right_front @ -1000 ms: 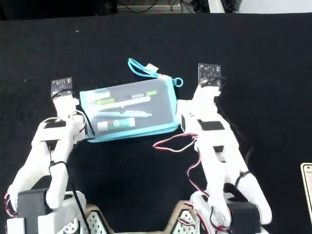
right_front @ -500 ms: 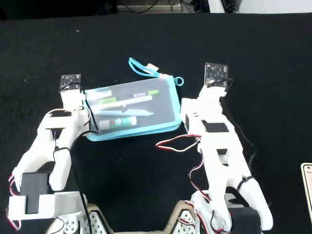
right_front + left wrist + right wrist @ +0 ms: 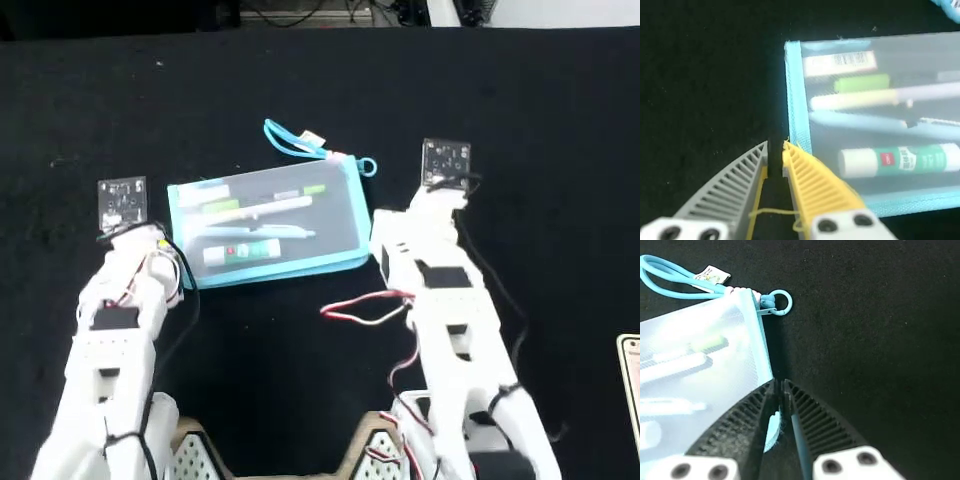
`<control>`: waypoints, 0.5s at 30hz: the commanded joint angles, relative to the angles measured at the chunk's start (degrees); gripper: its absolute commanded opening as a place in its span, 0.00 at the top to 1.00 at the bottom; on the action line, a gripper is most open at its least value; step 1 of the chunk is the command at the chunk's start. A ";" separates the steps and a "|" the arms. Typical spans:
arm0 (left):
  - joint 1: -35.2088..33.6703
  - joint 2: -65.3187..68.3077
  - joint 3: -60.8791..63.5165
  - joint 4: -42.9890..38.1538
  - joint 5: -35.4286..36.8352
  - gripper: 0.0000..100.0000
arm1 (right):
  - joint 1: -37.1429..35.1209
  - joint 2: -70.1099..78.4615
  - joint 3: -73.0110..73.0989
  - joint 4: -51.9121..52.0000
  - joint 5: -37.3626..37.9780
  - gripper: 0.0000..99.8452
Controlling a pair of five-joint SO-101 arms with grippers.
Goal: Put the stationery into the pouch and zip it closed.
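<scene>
1. Left gripper (image 3: 775,146): lower centre of its wrist view. Fingers are slightly apart, holding nothing, tips just beside the lower left corner of the pouch (image 3: 290,271).
2. Right gripper (image 3: 778,382): clenched, at the pouch's right edge (whether it nips the border, cannot tell).
3. Pouch: centre of the high view, flat on the black table (image 3: 500,100), with a glue stick (image 3: 900,159) and a white pen (image 3: 880,97) inside.
4. Zip-pull ring (image 3: 781,302): at the pouch's upper right corner; zip judged fully run.

Handling note: raise both grippers straight up before drawing back, lest the tips drag the border.
</scene>
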 commanded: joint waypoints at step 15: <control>-0.40 -25.58 11.74 -1.14 0.26 0.94 | -7.38 -33.01 16.92 0.00 6.33 0.98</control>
